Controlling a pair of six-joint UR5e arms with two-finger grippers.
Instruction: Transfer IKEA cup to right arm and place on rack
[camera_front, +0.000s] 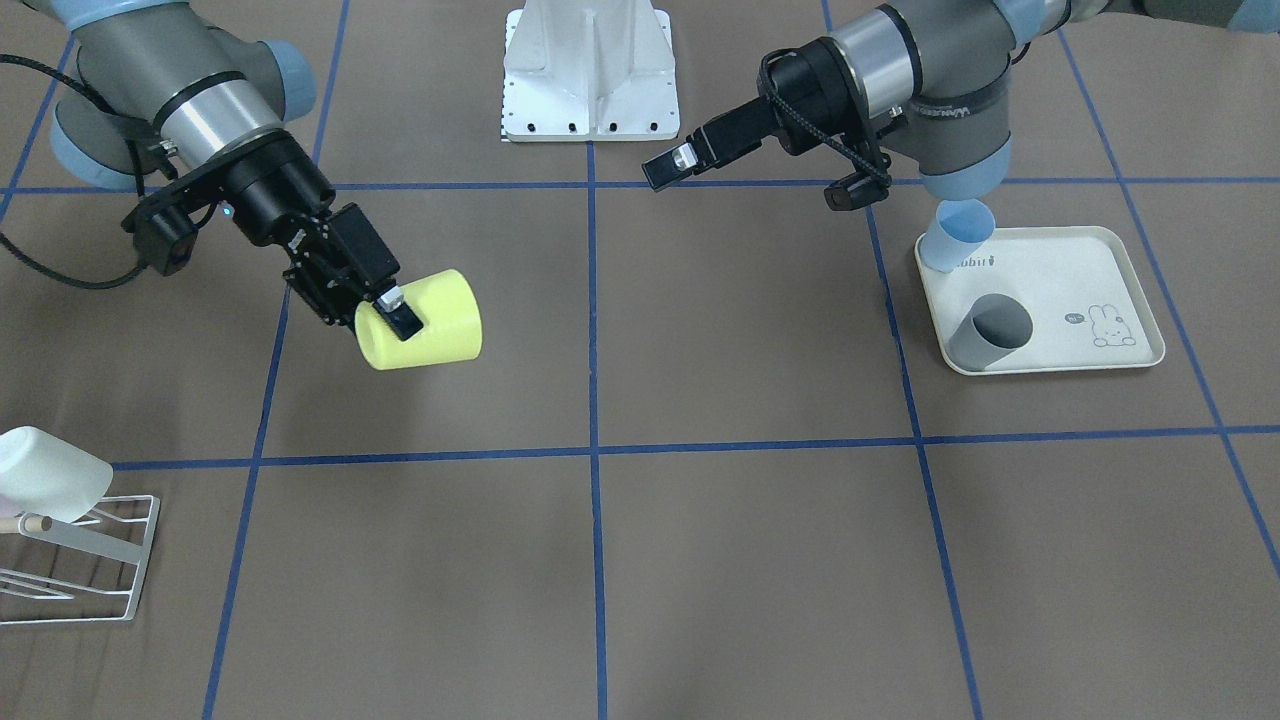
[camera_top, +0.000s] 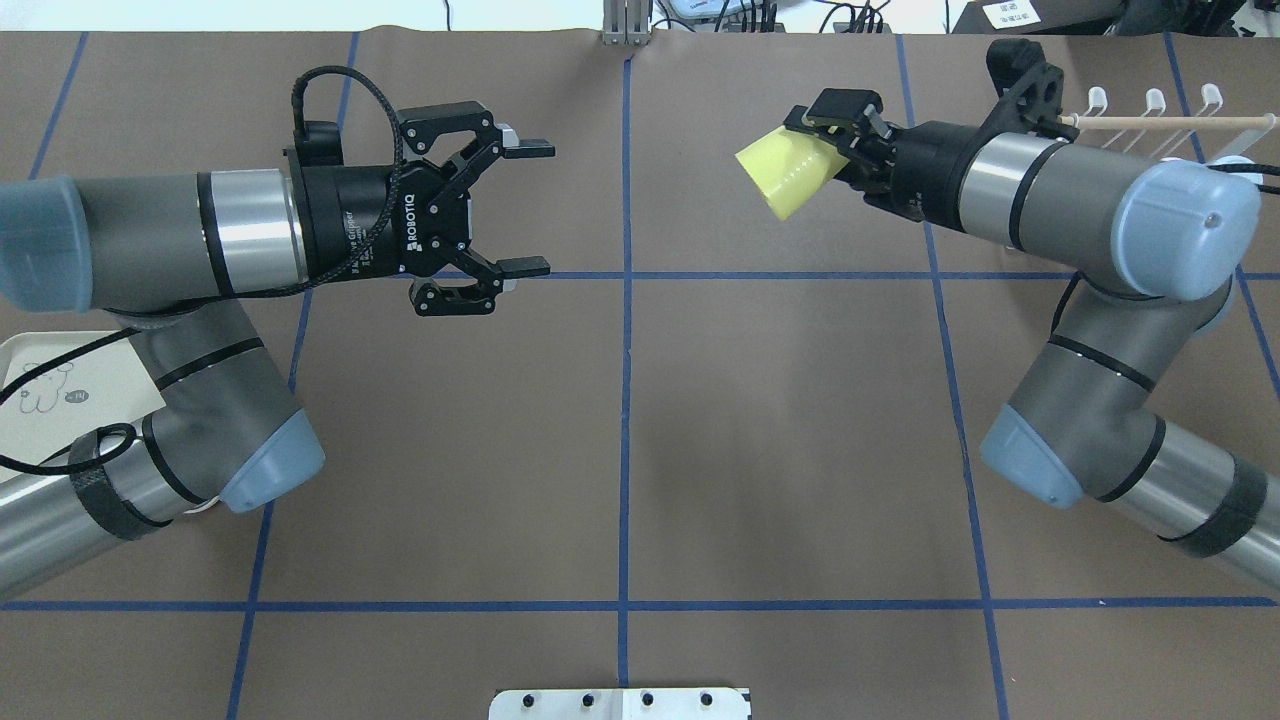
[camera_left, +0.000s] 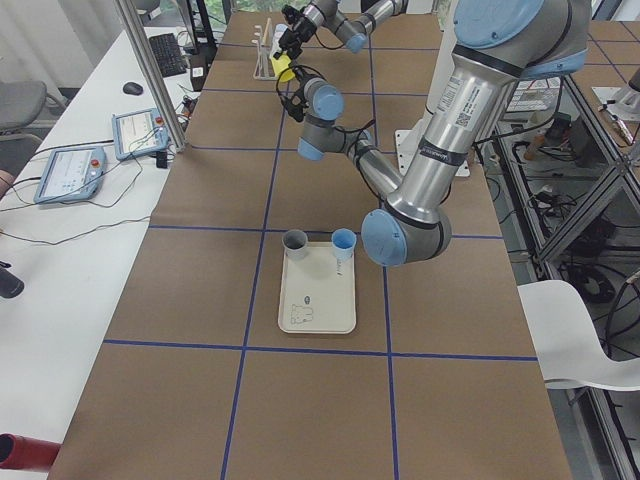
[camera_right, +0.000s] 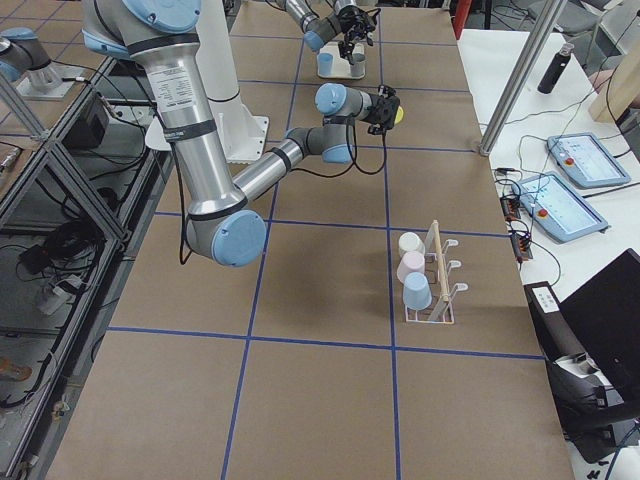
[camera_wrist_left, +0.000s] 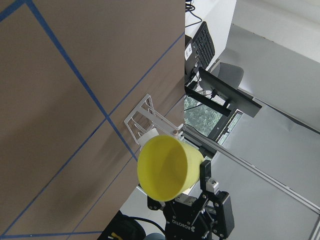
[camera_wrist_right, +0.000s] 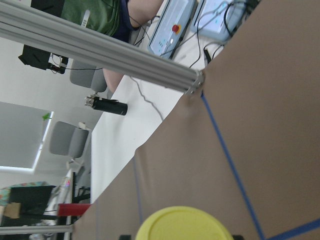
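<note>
While the right gripper (camera_front: 402, 322) is clamped across the narrow, closed end of the yellow cup (camera_front: 430, 318), the cup hangs clear above the worktop, right of its middle. The cup's long axis is near level and runs along the worktop's length. Its open mouth faces the left gripper (camera_top: 525, 208). That gripper is empty, with jaws wide apart, well away from the cup across the centre line. The hand-over therefore reads as complete, and the placing step is not yet done.

The rack (camera_right: 436, 262) stands near the operators' edge at the worktop's right end, with three cups seated along one side of it. From the right gripper it lies outward and toward that edge, on the side opposite to where the mouth points. The coming move thus probably calls for a swing away from the centre and a turn of the wrist to set the mouth onto a free prong.

The right arm (camera_top: 1060, 195) is folded at the elbow, forearm low and roughly level, gripper pointing inward. The left arm mirrors it.
</note>
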